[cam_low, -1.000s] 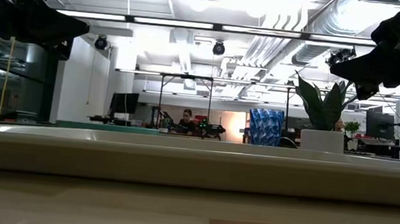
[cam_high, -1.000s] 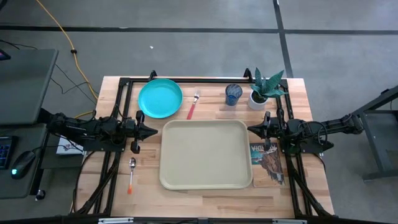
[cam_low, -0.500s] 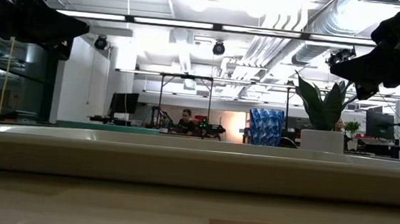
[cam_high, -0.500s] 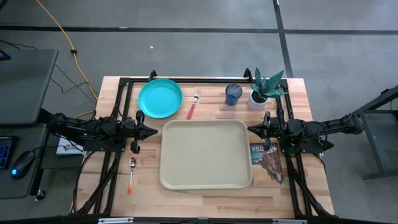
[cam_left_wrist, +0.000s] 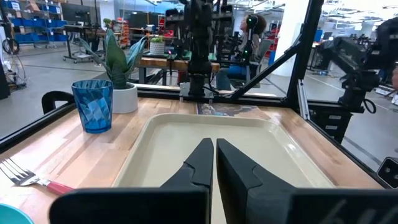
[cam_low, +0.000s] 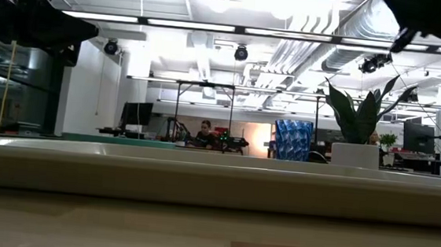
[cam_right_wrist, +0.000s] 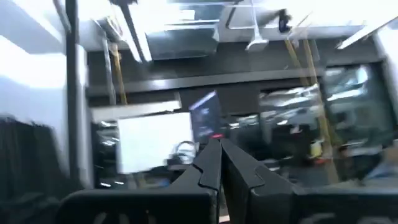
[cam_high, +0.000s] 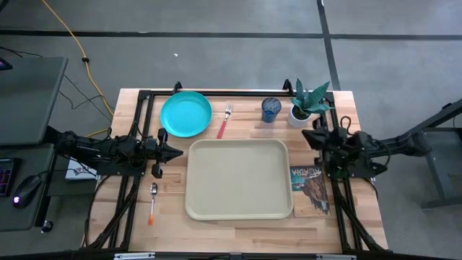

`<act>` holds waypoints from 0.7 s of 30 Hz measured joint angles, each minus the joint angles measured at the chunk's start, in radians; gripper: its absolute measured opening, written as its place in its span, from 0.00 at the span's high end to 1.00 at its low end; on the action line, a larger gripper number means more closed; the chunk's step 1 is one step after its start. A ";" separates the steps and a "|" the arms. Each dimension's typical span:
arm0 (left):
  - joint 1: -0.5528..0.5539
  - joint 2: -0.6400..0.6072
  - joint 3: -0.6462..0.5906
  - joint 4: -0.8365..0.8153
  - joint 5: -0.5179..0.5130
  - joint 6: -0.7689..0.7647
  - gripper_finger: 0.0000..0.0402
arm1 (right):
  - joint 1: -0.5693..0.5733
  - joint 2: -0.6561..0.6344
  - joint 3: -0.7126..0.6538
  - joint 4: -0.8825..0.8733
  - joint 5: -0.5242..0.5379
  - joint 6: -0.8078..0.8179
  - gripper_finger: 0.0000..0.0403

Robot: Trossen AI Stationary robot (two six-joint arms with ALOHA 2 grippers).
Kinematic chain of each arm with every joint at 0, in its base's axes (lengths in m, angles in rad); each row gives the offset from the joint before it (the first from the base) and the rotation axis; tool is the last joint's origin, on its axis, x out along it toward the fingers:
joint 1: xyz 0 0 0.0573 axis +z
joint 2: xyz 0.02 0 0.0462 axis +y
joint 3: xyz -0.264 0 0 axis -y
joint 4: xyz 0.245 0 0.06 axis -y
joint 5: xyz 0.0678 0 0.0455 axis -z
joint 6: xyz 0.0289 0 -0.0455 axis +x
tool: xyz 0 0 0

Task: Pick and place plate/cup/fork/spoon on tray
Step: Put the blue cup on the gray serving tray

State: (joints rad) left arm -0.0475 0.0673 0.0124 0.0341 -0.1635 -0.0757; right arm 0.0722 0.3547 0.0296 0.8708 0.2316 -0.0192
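The beige tray (cam_high: 238, 178) lies bare in the middle of the worktop (cam_high: 216, 224), between the two arms, so either can reach it. Nothing has been loaded onto it yet.

The left end effector (cam_high: 175, 152) hangs just off the tray's left edge, fingers together and holding nothing, its arm stretched level from the left side and pointing across the tray. Beyond it, toward the worktop's far edge, lies the turquoise plate (cam_high: 186, 113). The orange-handled spoon (cam_high: 153, 201) lies on the near side of it, just outside the tray. These two pieces look best suited to this arm.

The right end effector (cam_high: 309, 135) is off the tray's far right corner, fingers pressed together and empty. Its wrist view looks up at ceiling fittings, so the wrist is probably tilted upward, though that view is blurred. The dark-blue cup (cam_high: 271, 109) stands just beyond it, beside the potted plant (cam_high: 307, 102). The red-handled fork (cam_high: 224, 121) lies further leftward, between cup and plate, just off the tray's far rim. A printed booklet (cam_high: 312, 190) lies beneath this arm, against the tray's right side.
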 joint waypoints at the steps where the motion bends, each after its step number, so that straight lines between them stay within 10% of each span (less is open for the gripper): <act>1: 0.000 0.000 0.000 0.000 0.000 0.000 0.99 | -0.020 0.057 0.026 0.009 0.027 -0.016 1.00; 11: 0.000 0.000 0.000 0.000 0.000 0.000 0.99 | -0.320 0.678 0.620 -0.812 0.180 0.100 0.79; 21: 0.000 0.000 0.000 0.000 0.000 0.000 0.99 | -0.533 1.151 1.068 -1.434 0.047 0.133 0.51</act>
State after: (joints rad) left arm -0.0475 0.0671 0.0124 0.0341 -0.1635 -0.0757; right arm -0.4609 1.5055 1.0975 -0.5629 0.2782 0.1134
